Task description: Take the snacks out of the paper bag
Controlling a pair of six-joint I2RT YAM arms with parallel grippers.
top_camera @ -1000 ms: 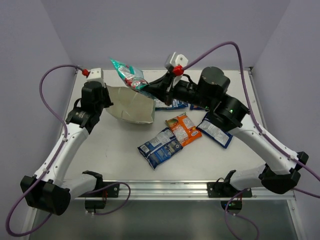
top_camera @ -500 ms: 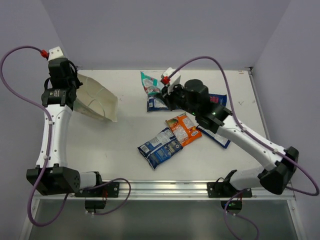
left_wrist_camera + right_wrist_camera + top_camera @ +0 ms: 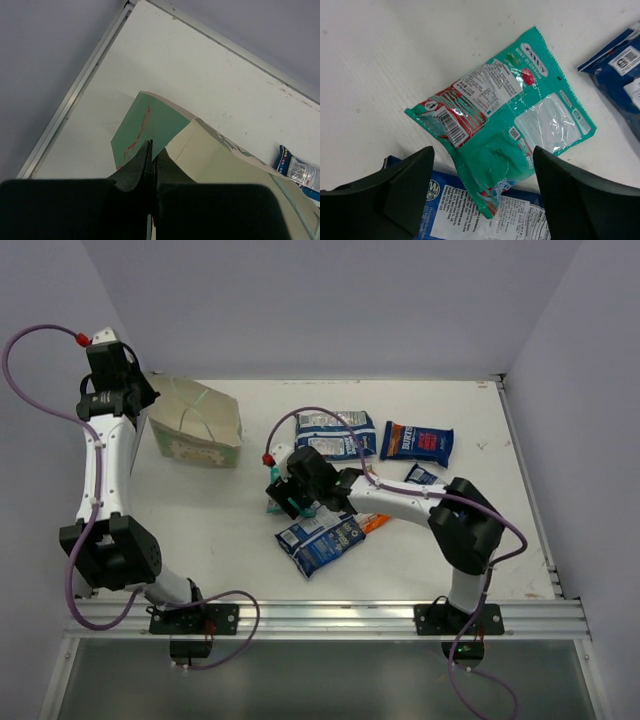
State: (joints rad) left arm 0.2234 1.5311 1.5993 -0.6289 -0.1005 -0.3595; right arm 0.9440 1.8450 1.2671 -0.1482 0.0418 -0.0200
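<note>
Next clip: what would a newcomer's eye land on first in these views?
The teal-green packet lies flat on the table near the middle, with the right gripper just above it, jaws open on either side. At the far left, the left gripper is pinched shut on the edge of the pale green paper bag. Dark blue packets lie scattered over the middle of the table.

Left arm (image 3: pixel 97 475), right arm (image 3: pixel 395 502): white links, black joint housings. Purple cables (image 3: pixel 35 330) looped off wrists, red end caps (image 3: pixel 82 339). Black clamp bases (image 3: pixel 190 618) on rail. Fingers (image 3: pixel 395 192) were matte black, broad, tapered.
</note>
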